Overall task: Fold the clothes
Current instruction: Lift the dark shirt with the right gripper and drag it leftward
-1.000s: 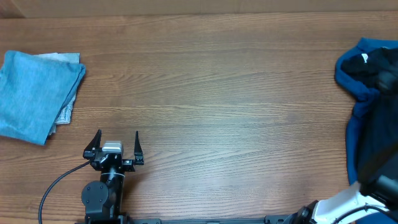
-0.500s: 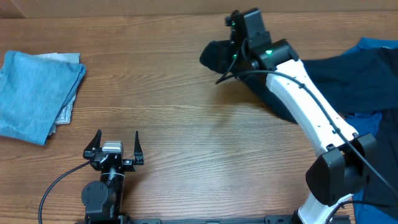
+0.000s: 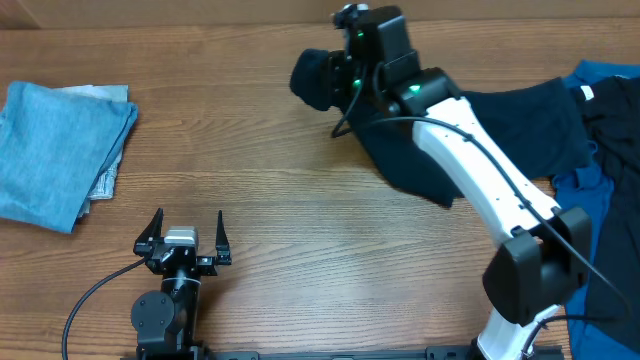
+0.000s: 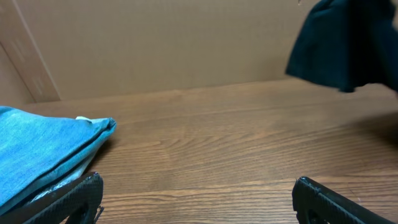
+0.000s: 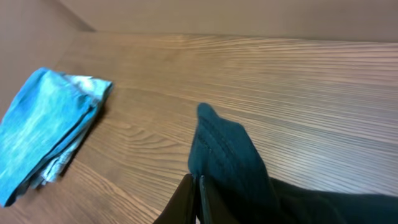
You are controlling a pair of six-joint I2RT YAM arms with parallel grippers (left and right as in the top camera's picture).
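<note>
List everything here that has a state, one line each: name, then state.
right gripper, shut on the dark navy garment
dark navy garment, unfolded, gripped end lifted, the rest trailing to the right
left gripper, open, empty
light blue garment, folded, lying flat
pale grey garment, mostly covered by the light blue one
royal blue garment, unfolded, crumpled

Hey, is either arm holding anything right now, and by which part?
The right gripper is shut on the dark navy garment, pinching it near one bunched end. The left gripper is open and empty.
</note>
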